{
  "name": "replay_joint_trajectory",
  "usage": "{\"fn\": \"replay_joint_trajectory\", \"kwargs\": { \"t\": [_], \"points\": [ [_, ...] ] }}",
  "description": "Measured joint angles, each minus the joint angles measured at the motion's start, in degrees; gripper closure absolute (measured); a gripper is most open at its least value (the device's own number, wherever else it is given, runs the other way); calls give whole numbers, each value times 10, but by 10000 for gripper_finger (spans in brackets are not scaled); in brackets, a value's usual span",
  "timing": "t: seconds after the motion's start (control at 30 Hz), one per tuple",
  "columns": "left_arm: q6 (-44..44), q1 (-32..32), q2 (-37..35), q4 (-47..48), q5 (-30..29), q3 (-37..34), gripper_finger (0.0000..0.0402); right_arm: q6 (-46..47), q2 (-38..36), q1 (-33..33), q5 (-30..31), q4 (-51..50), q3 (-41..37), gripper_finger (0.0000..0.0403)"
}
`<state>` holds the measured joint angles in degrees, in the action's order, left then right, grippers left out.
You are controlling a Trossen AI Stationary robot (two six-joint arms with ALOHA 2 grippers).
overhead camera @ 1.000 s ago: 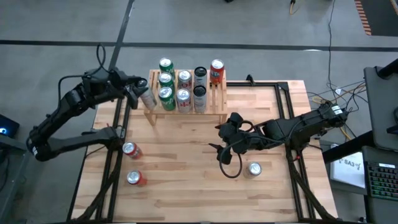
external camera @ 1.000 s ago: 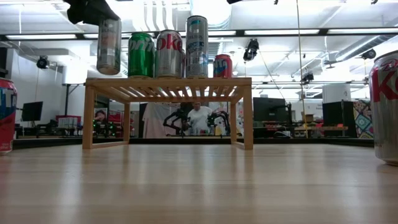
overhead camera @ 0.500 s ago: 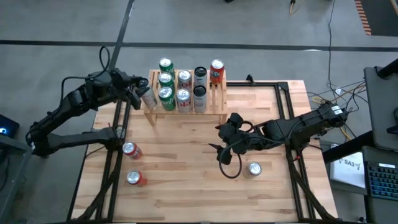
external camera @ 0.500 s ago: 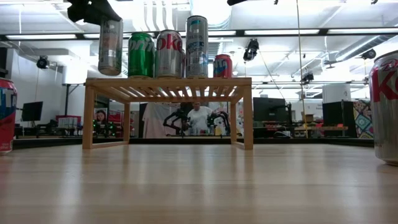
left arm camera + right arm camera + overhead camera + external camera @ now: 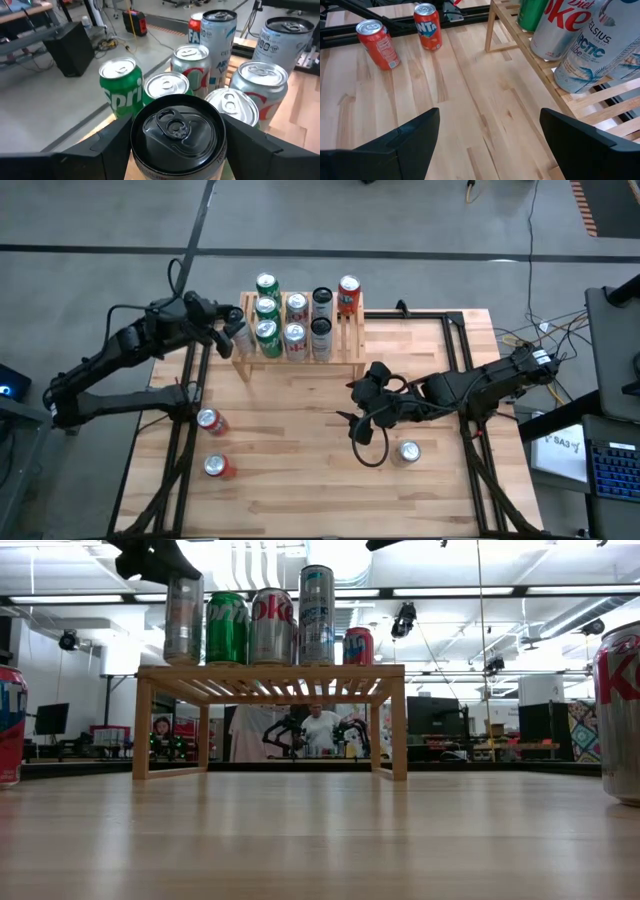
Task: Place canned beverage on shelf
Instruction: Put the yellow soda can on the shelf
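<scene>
Now the left gripper [image 5: 152,560] holds the silver can [image 5: 183,618] by its upper part and has carried it inward over the last second: in the low view the can, earlier slightly further left, hangs over the left edge of the slatted top, just beside the green Sprite can [image 5: 227,628]. Its base looks about level with the slats; contact cannot be confirmed from this angle. The high view agrees: the left arm has reached further toward the rack, and the held can [image 5: 240,337] sits at its left front corner. The left wrist view shows the dark lid of the can [image 5: 177,129] between the two fingers, with the stocked cans close ahead.

Judgement: transport is nearly done; what remains is a small lowering, release, and a clean retreat. Risk: nudging the Sprite can or setting down half off the edge.

The right gripper [image 5: 362,420] waits over the middle of the desk [image 5: 300,470], jaws wide and empty, unchanged over the second. Other cans remain on the desk: two red ones [image 5: 213,422] at the left, one silver [image 5: 409,451] at the right.
</scene>
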<state>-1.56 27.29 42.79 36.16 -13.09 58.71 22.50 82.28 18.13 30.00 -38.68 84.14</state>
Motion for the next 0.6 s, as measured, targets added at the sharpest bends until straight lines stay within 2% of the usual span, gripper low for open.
{"fn": "replay_joint_trajectory", "kwargs": {
  "t": [0.6],
  "points": [
    [-24, -1, -5, -1, 1, -13, 154, 0, 0, 0, 0, 2, 0, 71]
  ]
}}
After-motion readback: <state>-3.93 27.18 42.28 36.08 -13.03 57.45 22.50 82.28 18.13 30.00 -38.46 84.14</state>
